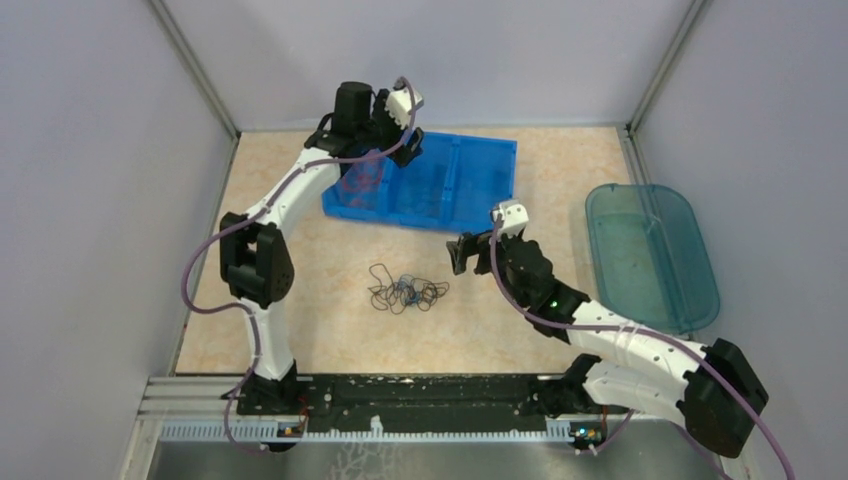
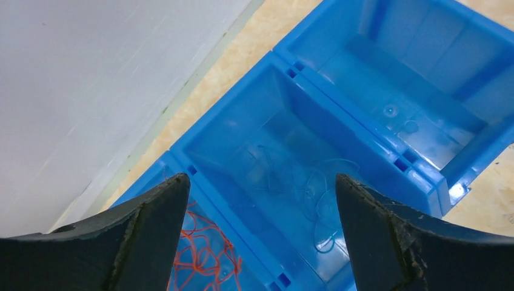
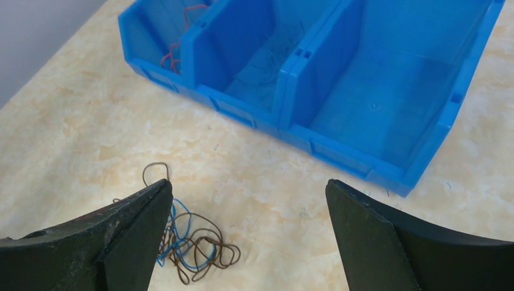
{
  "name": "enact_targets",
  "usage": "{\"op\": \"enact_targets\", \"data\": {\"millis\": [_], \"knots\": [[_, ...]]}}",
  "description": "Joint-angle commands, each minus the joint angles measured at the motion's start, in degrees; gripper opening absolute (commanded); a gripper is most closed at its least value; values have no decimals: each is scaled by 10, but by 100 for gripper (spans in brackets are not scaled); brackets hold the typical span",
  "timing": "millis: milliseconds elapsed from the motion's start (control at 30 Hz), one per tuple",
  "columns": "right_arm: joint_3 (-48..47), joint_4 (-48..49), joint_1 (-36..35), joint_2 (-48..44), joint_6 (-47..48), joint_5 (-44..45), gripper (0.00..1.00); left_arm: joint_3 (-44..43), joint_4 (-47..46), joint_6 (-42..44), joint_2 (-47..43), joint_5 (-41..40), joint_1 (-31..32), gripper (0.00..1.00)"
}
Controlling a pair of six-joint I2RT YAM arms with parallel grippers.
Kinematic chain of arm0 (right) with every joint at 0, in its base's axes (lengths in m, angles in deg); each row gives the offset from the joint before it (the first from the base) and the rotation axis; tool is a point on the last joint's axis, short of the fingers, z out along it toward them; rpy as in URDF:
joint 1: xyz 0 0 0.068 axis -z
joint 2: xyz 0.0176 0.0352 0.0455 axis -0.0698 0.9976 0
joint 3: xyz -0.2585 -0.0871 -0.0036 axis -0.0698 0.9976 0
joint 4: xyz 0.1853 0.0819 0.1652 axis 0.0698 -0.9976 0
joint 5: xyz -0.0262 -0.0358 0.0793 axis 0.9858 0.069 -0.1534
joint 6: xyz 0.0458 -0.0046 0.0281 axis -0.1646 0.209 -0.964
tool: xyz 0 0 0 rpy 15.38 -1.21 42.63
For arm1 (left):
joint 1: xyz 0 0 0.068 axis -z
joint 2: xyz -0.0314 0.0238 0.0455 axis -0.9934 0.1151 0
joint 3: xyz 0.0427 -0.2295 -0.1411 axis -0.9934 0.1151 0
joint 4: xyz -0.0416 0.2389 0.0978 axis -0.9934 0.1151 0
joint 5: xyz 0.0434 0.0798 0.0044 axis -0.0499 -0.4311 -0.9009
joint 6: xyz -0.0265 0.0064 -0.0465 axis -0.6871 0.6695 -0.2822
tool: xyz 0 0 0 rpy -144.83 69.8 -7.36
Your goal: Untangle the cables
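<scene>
Gaping empty: left pincer, right pincer; left wrist shows red cables in bin, right wrist tangled clump.

Left fingers and right fingers stand spread wide.

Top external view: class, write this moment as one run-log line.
left gripper: open, over blue bin | right gripper: open, beside tangled cable clump on table | red wires: in bin's end compartment

A finger of the right hand hides part of the cables.
</scene>
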Motion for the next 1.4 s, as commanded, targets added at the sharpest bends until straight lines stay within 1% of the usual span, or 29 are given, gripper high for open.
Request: {"op": "enact_targets", "data": {"millis": [0,33,100,167,267,367,467,567,767,933,1100,1233,1367], "knots": [[-38,-44,9,4,-15,1,98,-35,48,11,-53,-8,4,97],[-41,-49,10,7,-19,-5,97,-25,65,15,-72,6,4,99],[-45,-51,10,12,-26,-25,96,2,105,25,-115,42,4,100],[-47,-41,10,27,-29,-74,94,57,135,31,-176,78,4,100],[-66,-37,10,70,-28,-144,90,134,173,48,-251,107,4,100],[-92,-42,9,127,-29,-216,87,182,213,66,-301,104,3,100],[-122,-57,2,184,-20,-263,86,203,232,57,-334,93,-7,100],[-155,-73,-10,233,-7,-294,85,207,241,38,-350,90,-21,100],[-209,-109,-37,303,17,-306,83,224,235,16,-371,78,-34,100],[-211,-102,-40,318,23,-328,74,228,237,12,-378,79,-39,100],[-215,-98,-42,334,28,-344,59,238,236,15,-386,84,-42,100],[-225,-99,-46,351,28,-351,54,244,236,21,-390,88,-42,100],[-232,-100,-50,361,29,-353,52,250,236,24,-394,91,-42,100]]}}
